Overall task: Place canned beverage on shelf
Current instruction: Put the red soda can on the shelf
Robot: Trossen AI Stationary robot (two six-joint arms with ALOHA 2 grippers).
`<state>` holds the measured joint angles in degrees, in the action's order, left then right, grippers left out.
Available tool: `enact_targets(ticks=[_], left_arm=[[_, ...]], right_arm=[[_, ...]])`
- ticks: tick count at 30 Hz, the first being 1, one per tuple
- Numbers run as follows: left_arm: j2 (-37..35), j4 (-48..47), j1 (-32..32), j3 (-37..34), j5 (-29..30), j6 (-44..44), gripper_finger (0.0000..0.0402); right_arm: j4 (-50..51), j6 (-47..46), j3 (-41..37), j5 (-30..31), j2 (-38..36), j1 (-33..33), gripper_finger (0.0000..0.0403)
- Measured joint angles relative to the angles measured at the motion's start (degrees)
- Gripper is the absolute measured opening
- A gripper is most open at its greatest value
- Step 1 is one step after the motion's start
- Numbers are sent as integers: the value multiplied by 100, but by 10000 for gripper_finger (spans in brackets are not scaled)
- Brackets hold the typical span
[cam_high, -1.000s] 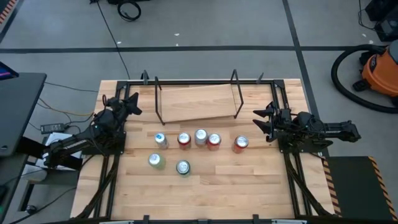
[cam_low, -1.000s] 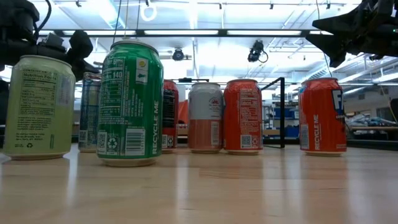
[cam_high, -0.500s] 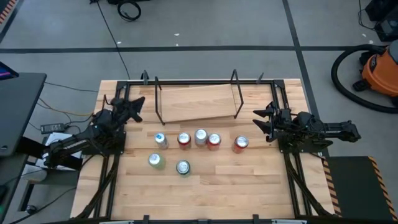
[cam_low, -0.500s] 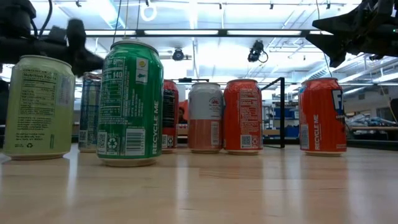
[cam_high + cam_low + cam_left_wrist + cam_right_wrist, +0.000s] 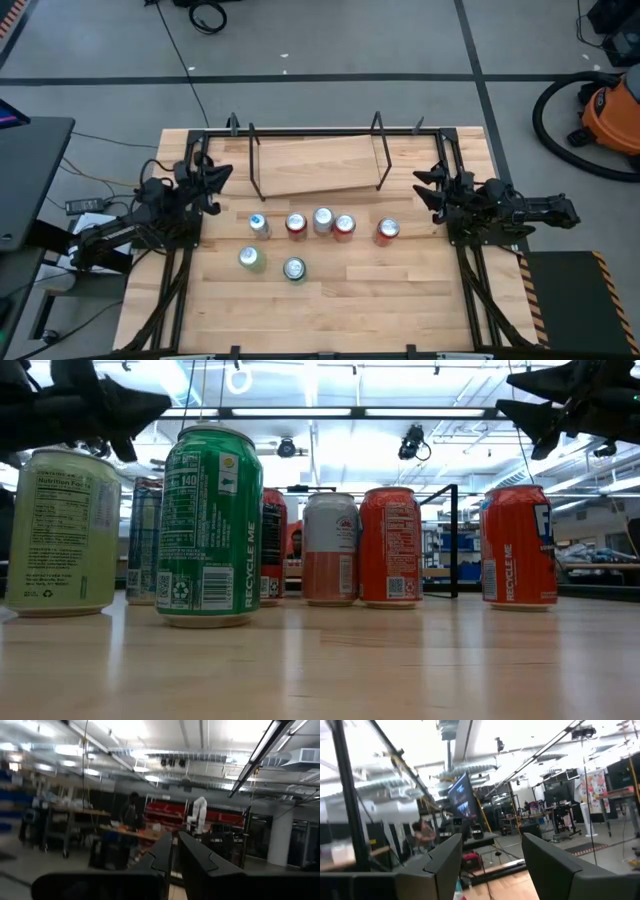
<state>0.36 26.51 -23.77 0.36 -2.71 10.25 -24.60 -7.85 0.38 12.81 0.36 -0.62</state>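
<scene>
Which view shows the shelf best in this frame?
The high view: the whole shelf shows there, empty, its pale board between black rod uprights behind the row of cans. The low view catches only a black upright past the cans. Neither wrist view shows it.

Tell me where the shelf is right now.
In the high view the shelf stands empty at the table's far edge, centred between both arms, just behind the row of cans.
</scene>
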Motion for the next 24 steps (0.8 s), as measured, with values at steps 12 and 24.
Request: enact_targets(ticks=[12, 24], left_arm=[[651, 64, -190, 452, 44, -241, 41], [2107, -14, -302, 1168, 45, 89, 74]], right_arm=[[1235, -367, 632, -35, 1006, -158, 216], [2669, 277, 2254, -255, 3474, -136, 221]])
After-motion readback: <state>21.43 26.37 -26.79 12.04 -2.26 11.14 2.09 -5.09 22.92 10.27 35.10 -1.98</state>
